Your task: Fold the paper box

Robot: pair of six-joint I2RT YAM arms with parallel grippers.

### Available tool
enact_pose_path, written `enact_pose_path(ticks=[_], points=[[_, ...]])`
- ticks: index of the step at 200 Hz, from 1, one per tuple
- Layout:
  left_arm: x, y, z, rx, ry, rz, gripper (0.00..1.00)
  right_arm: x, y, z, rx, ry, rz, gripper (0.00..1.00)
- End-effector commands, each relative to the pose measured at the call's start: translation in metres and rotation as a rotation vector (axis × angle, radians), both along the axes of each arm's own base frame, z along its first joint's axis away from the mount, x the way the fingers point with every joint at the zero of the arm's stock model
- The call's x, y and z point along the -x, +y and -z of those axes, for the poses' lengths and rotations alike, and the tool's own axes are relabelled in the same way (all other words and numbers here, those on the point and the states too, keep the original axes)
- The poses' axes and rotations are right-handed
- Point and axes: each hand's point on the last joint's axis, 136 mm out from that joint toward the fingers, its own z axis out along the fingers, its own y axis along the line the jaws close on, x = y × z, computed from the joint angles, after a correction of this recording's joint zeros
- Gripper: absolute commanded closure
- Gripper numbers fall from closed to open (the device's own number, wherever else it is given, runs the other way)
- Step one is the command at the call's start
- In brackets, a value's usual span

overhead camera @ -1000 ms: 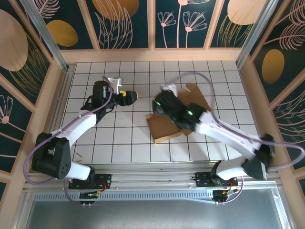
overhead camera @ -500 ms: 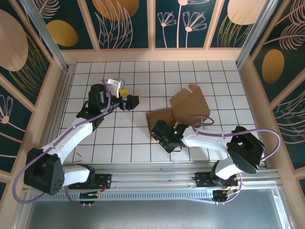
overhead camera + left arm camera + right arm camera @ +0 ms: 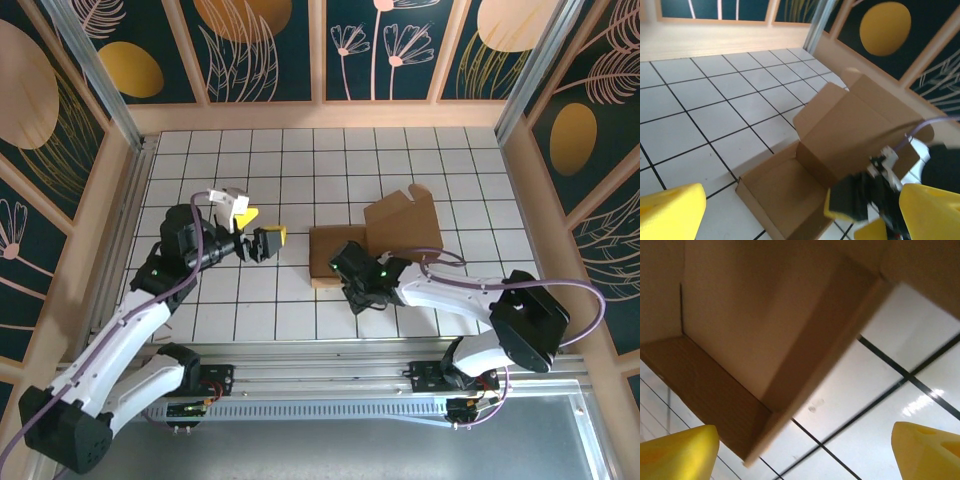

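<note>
Box [image 3: 400, 222] noted right of centre on the tiled desk [image 3: 300, 160], tray lying flat and lid flap raised; left jaws seen spread wide and empty, apart to its left; right jaws seen spread wide at the tray's near edge, nothing gripped.
</note>
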Motion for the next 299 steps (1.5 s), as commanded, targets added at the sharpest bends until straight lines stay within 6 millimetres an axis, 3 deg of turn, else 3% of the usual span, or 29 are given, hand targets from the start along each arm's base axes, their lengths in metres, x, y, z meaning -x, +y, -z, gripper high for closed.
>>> enact_pose_path(ticks=[1,47,88,104,129,160,176,189,215,233,245,258,275,288,299], points=[[0.022,0.002,0.011,-0.087,-0.056,0.072,0.01,-0.016,-0.014,0.01,-0.012,-0.001,0.092,0.11],[0.013,0.013,-0.005,-0.075,-0.114,-0.022,0.01,-0.026,-0.028,0.019,0.105,0.023,0.071,0.38],[-0.002,0.021,0.002,-0.08,-0.072,-0.112,0.01,-0.029,-0.058,0.029,0.366,0.041,-0.076,0.68],[-0.006,0.025,0.008,-0.095,-0.055,-0.142,0.01,-0.046,-0.055,0.02,0.462,-0.041,-0.246,0.74],[-0.01,0.029,0.014,-0.092,-0.036,-0.178,0.01,-0.077,-0.031,0.003,0.656,-0.244,-0.71,0.85],[-0.015,0.032,0.017,-0.094,-0.027,-0.207,0.01,-0.101,-0.011,0.004,0.763,-0.365,-1.156,0.86],[-0.02,0.037,0.018,-0.09,-0.019,-0.249,0.01,-0.119,-0.015,0.005,0.846,-0.382,-1.234,0.87],[-0.025,0.044,0.023,-0.083,0.001,-0.308,0.01,-0.131,-0.019,0.009,0.888,-0.357,-1.247,0.86],[-0.038,0.061,0.039,-0.065,0.106,-0.461,0.01,-0.134,-0.013,0.018,0.873,-0.373,-1.258,0.84],[-0.046,0.062,0.049,-0.054,0.172,-0.498,0.01,-0.133,-0.01,0.016,0.847,-0.403,-1.227,0.7],[-0.053,0.061,0.053,-0.062,0.204,-0.519,0.01,-0.133,-0.008,0.009,0.824,-0.414,-1.206,0.52],[-0.06,0.054,0.056,-0.073,0.227,-0.495,0.02,-0.132,-0.002,-0.014,0.772,-0.466,-1.174,0.47],[-0.067,0.032,0.061,-0.076,0.262,-0.385,0.04,-0.134,0.006,-0.063,0.727,-0.602,-1.129,0.36],[-0.079,0.022,0.069,-0.072,0.317,-0.35,0.05,-0.142,0.001,-0.097,0.697,-0.7,-1.096,0.14],[-0.093,0.018,0.072,-0.056,0.356,-0.337,0.09,-0.155,-0.01,-0.121,0.65,-0.767,-1.063,0.03]])
